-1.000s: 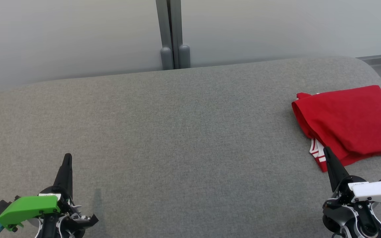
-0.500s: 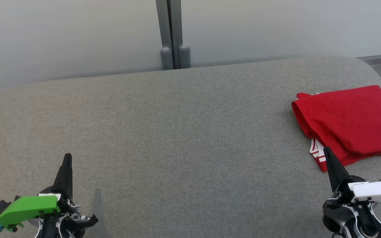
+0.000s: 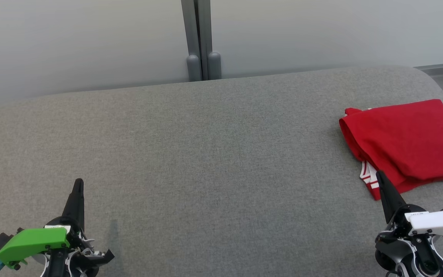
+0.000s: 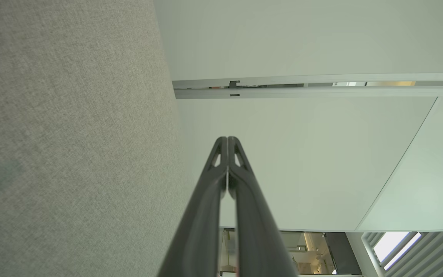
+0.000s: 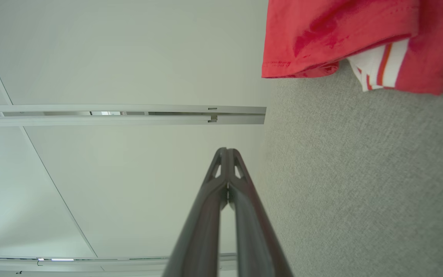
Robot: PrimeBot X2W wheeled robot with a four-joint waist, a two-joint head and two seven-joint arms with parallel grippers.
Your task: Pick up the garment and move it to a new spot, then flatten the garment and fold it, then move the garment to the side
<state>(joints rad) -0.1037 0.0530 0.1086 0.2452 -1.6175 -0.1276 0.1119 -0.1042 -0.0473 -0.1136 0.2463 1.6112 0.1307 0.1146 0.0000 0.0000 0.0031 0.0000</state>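
Nearest, at the lower left of the head view, the left gripper [image 3: 78,184] rises from under a green cover [image 3: 33,239], its two dark fingers pressed together into one point with nothing between them; its wrist view shows the tips meeting without a gap. At the lower right the right gripper [image 3: 379,177], beside a white cover [image 3: 437,223], is closed just as tightly and is empty. Both hang over the grey fabric surface [image 3: 214,165]. From the head the right tip overlaps the near edge of the red garment [image 3: 410,142], but the right wrist view shows the cloth ahead and off to one side, apart from the fingers. The garment lies folded in a rough rectangle on the right part of the surface, near its right edge, with a white, red-striped band poking out at its near left corner. Beyond the surface's far edge stand pale wall panels [image 3: 90,38] joined by a grey post [image 3: 200,38]
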